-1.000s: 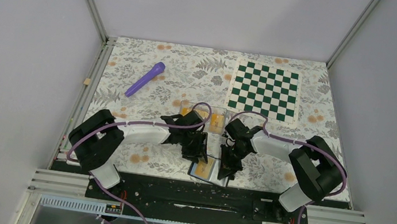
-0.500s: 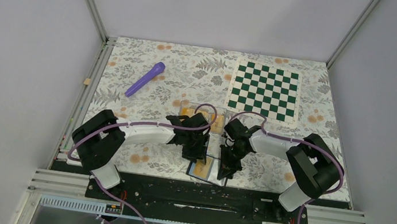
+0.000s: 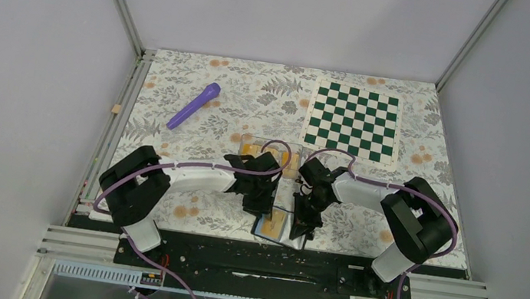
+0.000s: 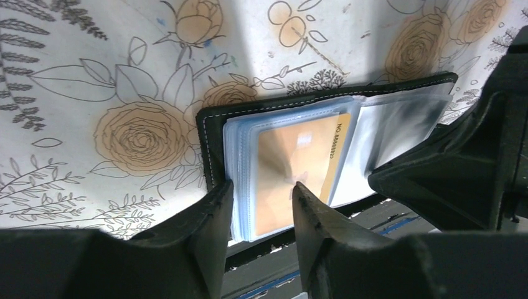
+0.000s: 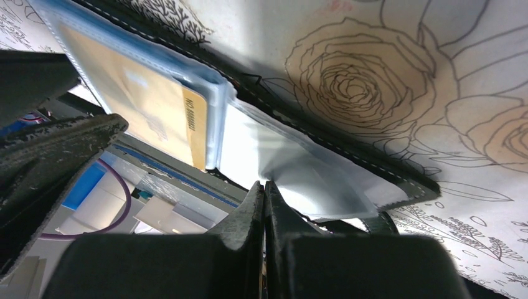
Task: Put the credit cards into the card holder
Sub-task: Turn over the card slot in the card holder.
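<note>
Saw the left tool [image 4: 261, 194] a bit nearer the wallet [image 4: 207, 140] than a second before, fingers drawn in slightly but with a gap between them, gripping nothing. Found one orange card [image 4: 299, 162] lying in the wallet's top clear pocket, under those fingers. Guessed that card home, with more to fetch from the clear box [image 3: 249, 147] just behind. Saw the right tool [image 5: 264, 187] unmoved, pressed together, tip on the other clear pocket; could not tell about any pinch there. Found the wallet open flat at the very near edge of the counter [image 3: 192, 151], right by the black rail [image 3: 232, 257]. Judged little room between the two tools, none toward the rail, plenty toward the back. Noted the purple microphone [image 3: 194, 105] and the checked mat [image 3: 352, 121] well apart.
</note>
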`<state>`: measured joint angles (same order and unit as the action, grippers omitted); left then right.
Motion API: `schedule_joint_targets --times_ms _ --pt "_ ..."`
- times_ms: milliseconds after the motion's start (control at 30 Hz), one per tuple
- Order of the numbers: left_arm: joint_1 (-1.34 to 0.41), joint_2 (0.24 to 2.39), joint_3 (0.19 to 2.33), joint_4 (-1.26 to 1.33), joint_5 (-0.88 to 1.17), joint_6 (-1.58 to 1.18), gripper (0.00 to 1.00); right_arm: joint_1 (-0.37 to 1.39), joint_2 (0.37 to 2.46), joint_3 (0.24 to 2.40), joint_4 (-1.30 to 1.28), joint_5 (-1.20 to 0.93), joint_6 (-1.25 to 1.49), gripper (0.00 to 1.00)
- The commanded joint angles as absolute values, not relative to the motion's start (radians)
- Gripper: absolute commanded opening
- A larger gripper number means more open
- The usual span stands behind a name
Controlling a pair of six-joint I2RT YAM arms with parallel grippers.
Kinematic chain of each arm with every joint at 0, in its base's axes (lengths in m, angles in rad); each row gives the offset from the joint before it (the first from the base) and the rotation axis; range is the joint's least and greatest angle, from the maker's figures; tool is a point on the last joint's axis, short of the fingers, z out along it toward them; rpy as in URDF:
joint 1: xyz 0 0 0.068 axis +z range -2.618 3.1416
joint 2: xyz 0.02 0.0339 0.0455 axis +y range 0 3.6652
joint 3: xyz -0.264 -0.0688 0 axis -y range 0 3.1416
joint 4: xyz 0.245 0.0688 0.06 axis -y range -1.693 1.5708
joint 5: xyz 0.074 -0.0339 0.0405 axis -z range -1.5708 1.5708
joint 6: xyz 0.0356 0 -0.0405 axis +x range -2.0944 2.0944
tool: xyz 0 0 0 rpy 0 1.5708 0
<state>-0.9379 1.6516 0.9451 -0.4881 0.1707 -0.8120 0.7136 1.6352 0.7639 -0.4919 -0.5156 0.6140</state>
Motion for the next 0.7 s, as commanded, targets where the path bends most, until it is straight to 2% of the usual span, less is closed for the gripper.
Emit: schedule_joint_targets --times_ms 0,133,300,667 --pt "-0.958 1.631 0.985 -0.433 0.198 -0.813 0.34 0.720 1.647 0.789 -0.504 -0.512 0.600 0.00" --pt "-0.964 1.619 1.019 -0.482 0.172 -0.810 0.32 0.721 1.649 0.791 -0.504 -0.516 0.596 0.00" --pt "-0.978 1.630 1.055 -0.536 0.135 -0.797 0.38 0.721 1.652 0.792 -0.505 -0.519 0.595 0.00" --pt "-1.016 1.652 1.135 -0.641 0.065 -0.774 0.39 0.721 1.657 0.794 -0.504 -0.523 0.592 0.00"
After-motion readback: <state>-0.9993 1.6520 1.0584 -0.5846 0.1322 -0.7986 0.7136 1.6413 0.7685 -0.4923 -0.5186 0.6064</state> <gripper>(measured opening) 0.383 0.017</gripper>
